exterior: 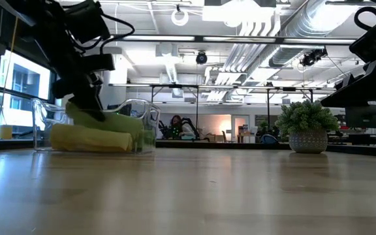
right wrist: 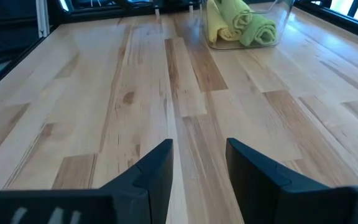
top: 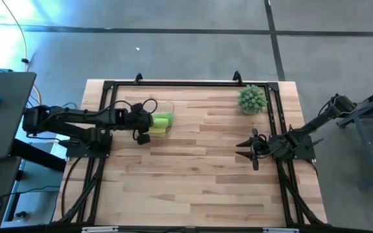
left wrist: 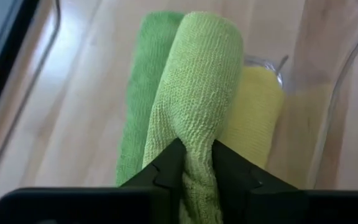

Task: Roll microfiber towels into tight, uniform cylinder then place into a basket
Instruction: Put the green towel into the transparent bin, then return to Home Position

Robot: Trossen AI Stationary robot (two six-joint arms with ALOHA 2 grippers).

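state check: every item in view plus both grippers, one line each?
light lime towel: rolled, on top of the other two, pinched by left gripper
darker green towel: rolled, in basket
yellow towel: rolled, in basket
basket: upright on table
plant: upright, untouched
right gripper: open, empty

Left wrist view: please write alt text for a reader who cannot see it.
The left gripper pinches the end of a rolled lime green towel, which lies on top between a darker green roll and a yellow roll in the clear basket on the wooden table.
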